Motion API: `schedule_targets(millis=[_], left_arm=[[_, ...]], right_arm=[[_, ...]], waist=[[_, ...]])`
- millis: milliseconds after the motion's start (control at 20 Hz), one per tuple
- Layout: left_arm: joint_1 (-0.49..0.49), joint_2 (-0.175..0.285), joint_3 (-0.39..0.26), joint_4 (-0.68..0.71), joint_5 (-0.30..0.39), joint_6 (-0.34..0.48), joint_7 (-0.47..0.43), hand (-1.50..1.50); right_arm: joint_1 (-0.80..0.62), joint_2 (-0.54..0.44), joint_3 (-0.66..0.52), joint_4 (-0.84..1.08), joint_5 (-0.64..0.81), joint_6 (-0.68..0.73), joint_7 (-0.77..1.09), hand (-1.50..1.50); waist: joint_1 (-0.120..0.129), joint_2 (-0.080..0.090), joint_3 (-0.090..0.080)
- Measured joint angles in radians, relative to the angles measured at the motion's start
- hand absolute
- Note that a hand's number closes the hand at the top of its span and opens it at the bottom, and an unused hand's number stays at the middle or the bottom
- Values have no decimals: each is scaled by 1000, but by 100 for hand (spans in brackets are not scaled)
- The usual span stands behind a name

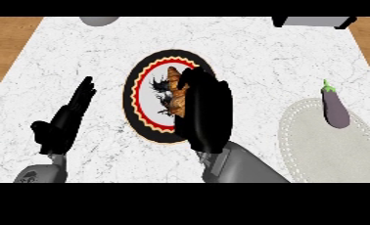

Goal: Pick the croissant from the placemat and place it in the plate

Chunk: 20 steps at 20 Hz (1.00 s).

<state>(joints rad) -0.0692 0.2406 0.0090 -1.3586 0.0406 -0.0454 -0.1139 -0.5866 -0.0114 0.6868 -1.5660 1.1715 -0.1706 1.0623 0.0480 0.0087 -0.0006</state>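
- The robot's right hand [207,107] hangs over the patterned plate [130,100], fingers curled round the croissant [173,79], whose golden end peeks out at the hand's left.
- The croissant sits above the plate's centre, well apart from the pale placemat [318,143] at right; whether it touches the plate cannot be told.
- The placing step appears under way; next, the fingers would need to open and the hand lift straight off.
- The left hand [66,117] rests open, fingers straight, left of the plate.
- An eggplant [336,107] lies on the placemat's far edge, on the marble counter [239,48].
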Motion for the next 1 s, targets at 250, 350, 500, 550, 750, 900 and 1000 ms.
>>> schedule_targets(millis=[250, 350, 500, 550, 750, 900, 1000], left_arm=[[-24, -11, -2, 31, -11, 5, -13, 0], [-33, -6, 2, 28, -7, 0, -6, 0], [-34, -6, 3, 36, -8, -4, -9, 0], [-39, -8, 3, 37, -6, -5, -4, 0], [-48, -14, 1, 50, -13, -2, -15, 0], [-50, -11, 7, 55, -10, -6, -12, 0], [-39, -9, 10, 51, -7, -8, -13, 0]], right_arm=[[-85, 2, -29, 160, -66, -175, -7, -150], [-106, 2, -53, 224, -90, -239, -8, -150], [-147, 2, -69, 315, -138, -303, -1, -150], [-164, 2, -73, 338, -158, -320, 3, -150], [-185, 1, -78, 412, -223, -428, -9, -150], [-192, 2, -96, 435, -244, -541, -33, -150], [-186, 3, -115, 434, -246, -620, -27, -150]], waist=[[5, 4, 0], [11, 5, 1], [13, 4, 1], [14, 4, 1], [16, 5, 1], [12, 3, 1], [8, 1, 1]])
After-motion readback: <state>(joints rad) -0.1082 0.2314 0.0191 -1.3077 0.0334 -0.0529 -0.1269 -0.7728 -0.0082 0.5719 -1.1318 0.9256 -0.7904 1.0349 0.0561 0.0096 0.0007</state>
